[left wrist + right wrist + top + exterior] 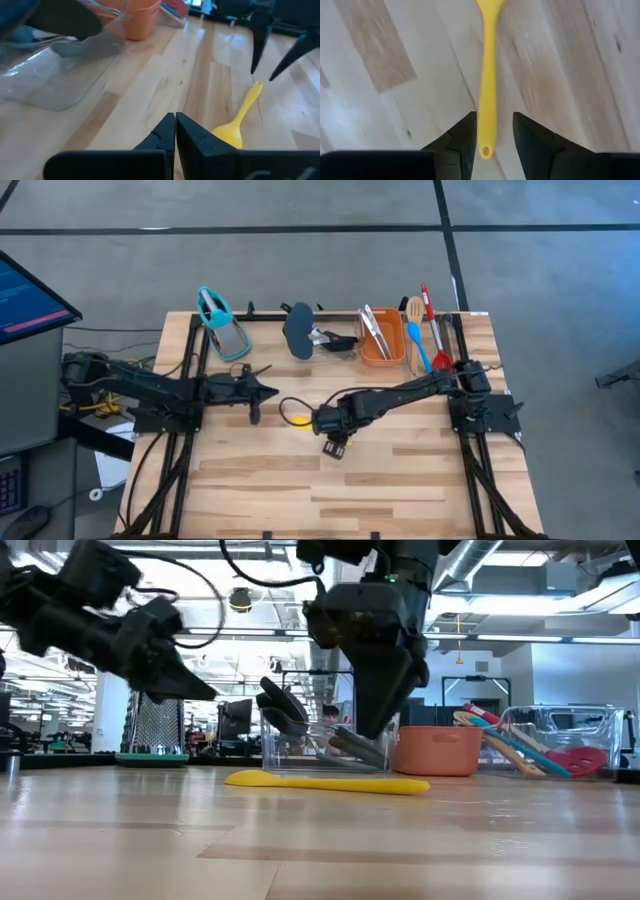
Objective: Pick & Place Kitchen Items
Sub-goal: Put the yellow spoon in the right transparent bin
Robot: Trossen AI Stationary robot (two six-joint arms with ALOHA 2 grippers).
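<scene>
A small yellow spoon lies flat on the wooden table near its middle; it also shows in the low view and the left wrist view. My right gripper is open and points down, its fingers on either side of the spoon's handle end. In the low view, my right gripper's fingertips hang a little above the spoon. My left gripper is shut and empty, held above the table to the left of the spoon; the left wrist view shows it shut too.
An orange tub with silver tongs stands at the back. A red spoon, a wooden spoon and a blue spoon lie in a clear tray right of it, dark utensils in a clear tray left of it. A teal-framed grater is at back left.
</scene>
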